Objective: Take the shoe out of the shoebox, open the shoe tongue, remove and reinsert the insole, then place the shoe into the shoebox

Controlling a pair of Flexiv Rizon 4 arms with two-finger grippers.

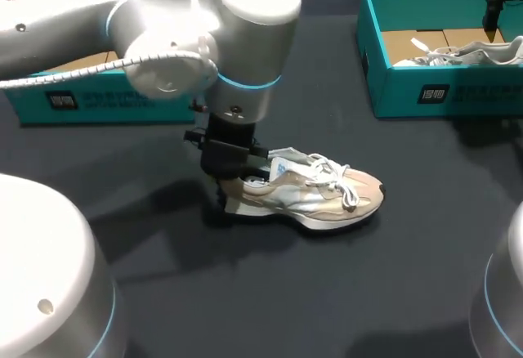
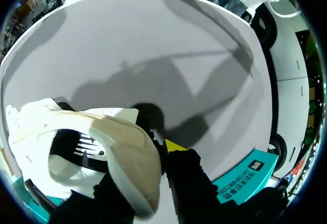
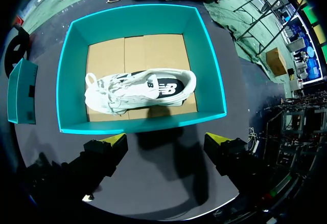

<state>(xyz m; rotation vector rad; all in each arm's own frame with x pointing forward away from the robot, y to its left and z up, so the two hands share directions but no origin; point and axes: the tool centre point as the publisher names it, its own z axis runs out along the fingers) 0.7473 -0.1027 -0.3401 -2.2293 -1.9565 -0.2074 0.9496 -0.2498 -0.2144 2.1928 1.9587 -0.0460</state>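
Shoe held just above table, heel pinched by left gripper; right gripper hung wide open, empty, over far-right box; tongue, insole, reboxing judged outstanding.

There are two shoes and two teal shoeboxes on one table

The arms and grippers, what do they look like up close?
The left arm is made of smooth silver tubes with rounded joints ringed in light blue, and a white braided cable runs along it. Of the right arm only a silver dome with the same blue ring shows. The left gripper and right gripper are black, with blocky fingers tipped bright yellow.
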